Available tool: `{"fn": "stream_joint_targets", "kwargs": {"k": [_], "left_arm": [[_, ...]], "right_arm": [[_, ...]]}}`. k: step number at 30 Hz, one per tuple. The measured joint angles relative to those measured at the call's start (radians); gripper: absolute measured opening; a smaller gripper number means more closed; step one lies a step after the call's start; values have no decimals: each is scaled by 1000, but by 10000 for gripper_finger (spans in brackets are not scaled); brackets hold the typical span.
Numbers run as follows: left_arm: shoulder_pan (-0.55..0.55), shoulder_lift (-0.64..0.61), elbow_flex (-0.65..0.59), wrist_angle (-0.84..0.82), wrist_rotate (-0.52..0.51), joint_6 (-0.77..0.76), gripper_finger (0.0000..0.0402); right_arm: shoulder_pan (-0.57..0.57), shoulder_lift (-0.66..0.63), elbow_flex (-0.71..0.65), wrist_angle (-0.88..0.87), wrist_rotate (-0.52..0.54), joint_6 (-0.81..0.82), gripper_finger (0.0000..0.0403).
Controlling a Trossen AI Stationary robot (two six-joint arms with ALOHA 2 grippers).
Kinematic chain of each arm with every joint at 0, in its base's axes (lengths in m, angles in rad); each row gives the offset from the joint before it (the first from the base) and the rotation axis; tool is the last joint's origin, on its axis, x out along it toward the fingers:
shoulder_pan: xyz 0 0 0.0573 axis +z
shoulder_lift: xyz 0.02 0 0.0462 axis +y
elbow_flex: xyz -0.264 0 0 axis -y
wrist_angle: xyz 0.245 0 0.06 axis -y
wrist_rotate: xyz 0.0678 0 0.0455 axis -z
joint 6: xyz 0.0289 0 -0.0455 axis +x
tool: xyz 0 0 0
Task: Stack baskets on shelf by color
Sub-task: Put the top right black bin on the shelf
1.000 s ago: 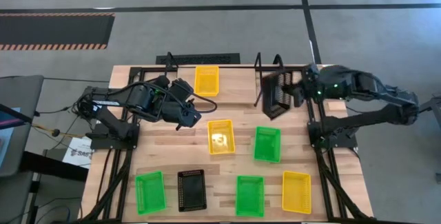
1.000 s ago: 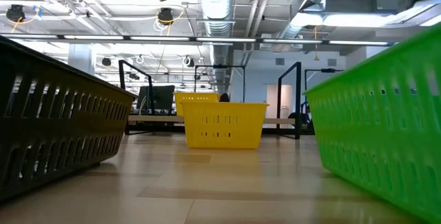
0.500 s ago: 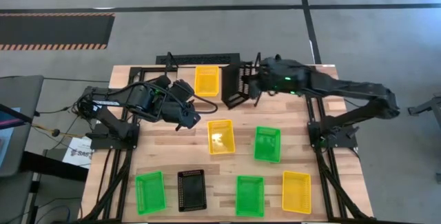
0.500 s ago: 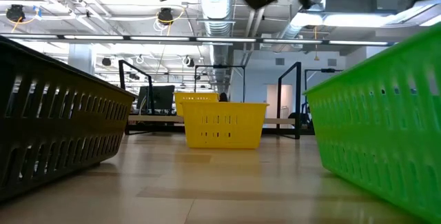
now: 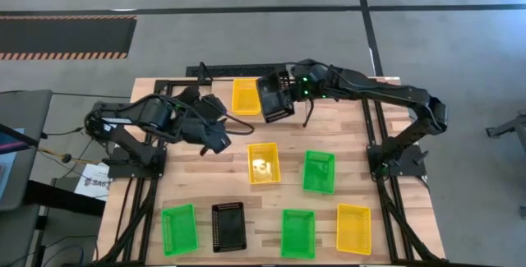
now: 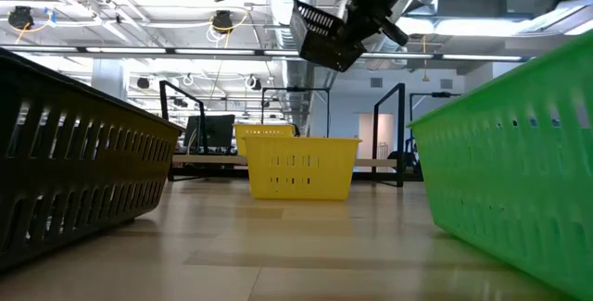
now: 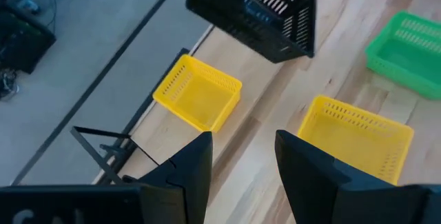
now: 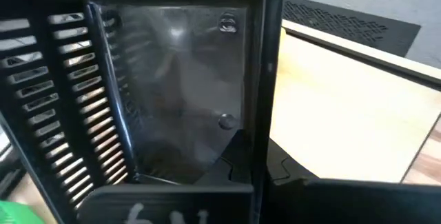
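The wooden table [image 5: 205,168] carries the shelf [image 5: 215,71] along its far edge, a light board on a black wire frame, with one yellow basket [image 5: 246,95] sitting on it near the middle. The right arm [image 5: 394,98] reaches from the right side across the far part of the table, and its gripper [image 5: 292,94] is clamped shut on the rim of a black basket [image 5: 276,98], which it holds tilted in the air just right of that yellow basket; in the low view the same black basket hangs high above the tabletop. The left arm [image 5: 140,119] stretches in from the left, its gripper [image 5: 215,140] hovering over bare wood with the fingers [image 7: 189,169] spread apart and nothing between them. Loose baskets lie over the rest of the table: another yellow basket [image 5: 263,162] near the centre, a green basket [image 5: 319,171] just to its right, and along the near edge, from left to right, a green basket [image 5: 178,229], a second black basket [image 5: 228,227], a further green basket [image 5: 298,233] and a third yellow basket [image 5: 353,228], all apart from each other.
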Motion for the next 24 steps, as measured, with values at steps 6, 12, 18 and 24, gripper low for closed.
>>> {"fn": "stream_joint_targets", "kwargs": {"k": [6, 12, 18, 24], "left_arm": [[-32, -95, -2, 0, -40, 11, 148], [-82, -291, -223, 0, -97, -87, 148], [-106, -463, -468, 11, -79, -270, 148], [-115, -512, -557, 22, -77, -302, 148]], "right_arm": [[-32, 25, 19, -48, -23, -24, 2], [-93, 27, -7, -85, -32, -23, 2], [-171, 28, -93, 41, -135, 36, 2], [-191, 28, -171, 117, -159, 116, 2]]}}
